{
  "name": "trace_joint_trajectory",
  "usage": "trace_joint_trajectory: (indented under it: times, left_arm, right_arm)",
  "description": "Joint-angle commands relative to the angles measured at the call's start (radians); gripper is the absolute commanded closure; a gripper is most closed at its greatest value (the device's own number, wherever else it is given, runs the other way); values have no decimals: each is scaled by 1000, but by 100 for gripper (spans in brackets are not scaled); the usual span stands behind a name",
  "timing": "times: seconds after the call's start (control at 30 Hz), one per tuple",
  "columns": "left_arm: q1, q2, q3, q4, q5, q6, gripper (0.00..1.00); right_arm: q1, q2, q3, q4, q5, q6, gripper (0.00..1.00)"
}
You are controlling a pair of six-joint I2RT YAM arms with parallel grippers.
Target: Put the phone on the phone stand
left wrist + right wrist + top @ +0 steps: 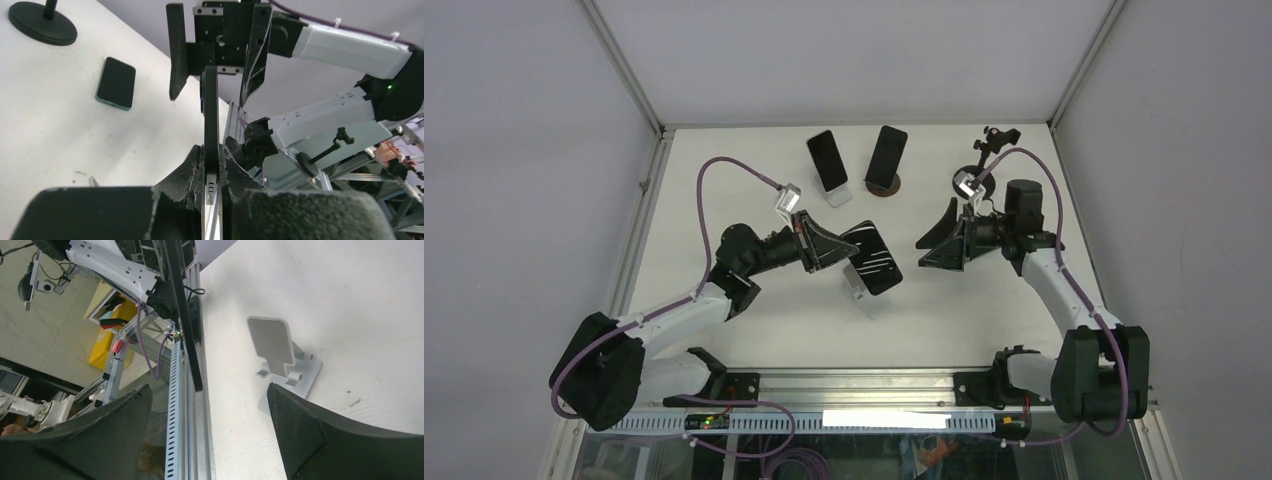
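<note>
A black phone hangs above the table with my left gripper shut on its edge. Just below it stands a white phone stand, nothing resting on it. In the left wrist view the phone runs edge-on out of the left gripper. My right gripper is open just right of the phone and apart from it. In the right wrist view the open right gripper frames the edge-on phone and the white stand.
Two more phones lean on stands at the back, one on a white stand and one on a brown round base. A black clamp stand is at the back right. Another dark phone lies flat on the table.
</note>
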Motion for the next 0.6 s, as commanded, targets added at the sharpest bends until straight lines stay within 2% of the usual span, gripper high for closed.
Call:
trace_joint_trajectory:
  times: [0.0, 0.17, 0.33, 0.57]
  left_arm:
    - [13, -92, -9, -107, -13, 113, 100]
    - [12, -142, -18, -187, -32, 186, 100]
    - [3, -143, -25, -189, -46, 223, 100]
    - [-70, -156, -28, -229, -203, 307, 100]
  right_arm:
    - [-52, -32, 17, -20, -22, -55, 9]
    - [-78, -25, 25, -53, -7, -84, 5]
    - [-100, -13, 27, -64, 2, -93, 4]
    - [-109, -5, 30, -76, 7, -103, 1]
